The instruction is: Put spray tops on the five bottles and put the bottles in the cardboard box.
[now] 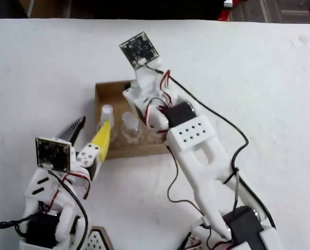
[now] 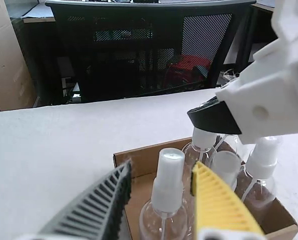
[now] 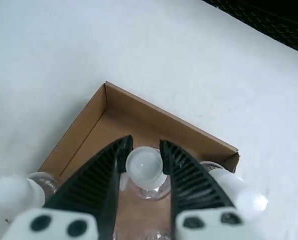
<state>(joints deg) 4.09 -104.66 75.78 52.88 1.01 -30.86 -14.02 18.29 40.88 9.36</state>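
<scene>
The cardboard box stands mid-table with several clear bottles in it, each with a white spray top. My right gripper is above the box, its black fingers shut on the white top of one bottle. My left gripper hovers open at the box's near left corner, grey finger outside the wall and yellow finger over it. One bottle stands just beyond its fingertips. In the high view two bottles show; the right wrist hides the others.
White cloth covers the table, with open surface to the left, right and behind the box. The right arm lies across the box's right half. A black chair stands beyond the far table edge.
</scene>
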